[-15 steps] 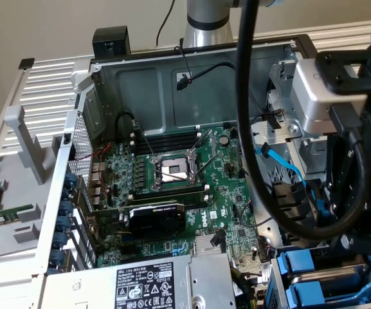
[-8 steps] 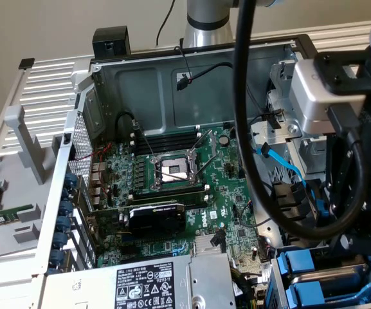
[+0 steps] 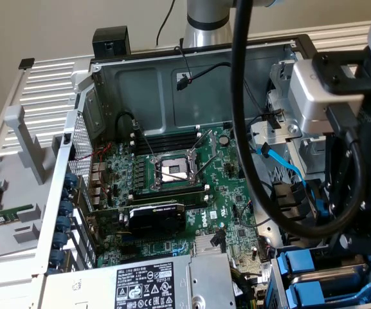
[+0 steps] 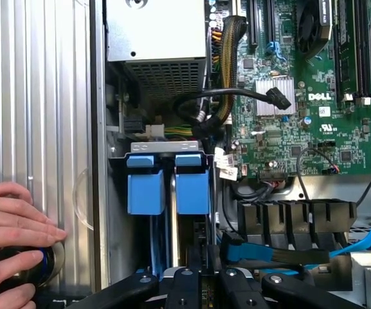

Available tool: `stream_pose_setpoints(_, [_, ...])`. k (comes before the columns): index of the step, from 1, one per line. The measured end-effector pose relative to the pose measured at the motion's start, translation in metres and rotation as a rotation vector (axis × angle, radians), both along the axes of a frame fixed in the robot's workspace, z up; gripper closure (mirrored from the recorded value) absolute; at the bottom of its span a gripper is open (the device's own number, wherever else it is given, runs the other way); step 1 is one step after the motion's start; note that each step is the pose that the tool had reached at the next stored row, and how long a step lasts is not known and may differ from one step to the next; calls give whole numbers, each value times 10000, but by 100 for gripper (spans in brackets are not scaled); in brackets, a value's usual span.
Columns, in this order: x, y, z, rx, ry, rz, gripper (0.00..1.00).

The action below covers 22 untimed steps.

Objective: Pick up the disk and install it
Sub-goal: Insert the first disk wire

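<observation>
The drive cage (image 4: 166,149) is a tight pocket. The case wall (image 4: 97,129) runs along one side, with a ribbed grey panel (image 4: 37,96) beyond it. The motherboard (image 4: 320,96) and a flat blue cable (image 4: 365,238) crowd the other side, and the power supply box (image 4: 156,32) closes the far end. A person's hand (image 4: 8,238) rests on the panel, just beside the wall, over a round dark object. In the exterior view a thick black hose (image 3: 243,129) hangs across the open case. The disk (image 4: 191,187) stands on edge in the cage, its blue carrier end showing, on the motherboard side of a second blue carrier (image 4: 145,187). The pincer (image 4: 201,261) hangs in line with the disk, very near it; how wide it is open, and whether it grips anything, cannot be told.
</observation>
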State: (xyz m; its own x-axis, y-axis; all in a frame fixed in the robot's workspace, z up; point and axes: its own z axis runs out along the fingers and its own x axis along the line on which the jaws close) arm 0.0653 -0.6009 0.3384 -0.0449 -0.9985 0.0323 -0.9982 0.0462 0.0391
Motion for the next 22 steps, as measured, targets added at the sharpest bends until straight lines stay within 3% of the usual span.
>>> stream_pose_setpoints(6, [-1, 2, -4, -21, -8, 0, 83])
stream_pose_setpoints(22, [-15, 11, -18, -62, -96, -1, 83])
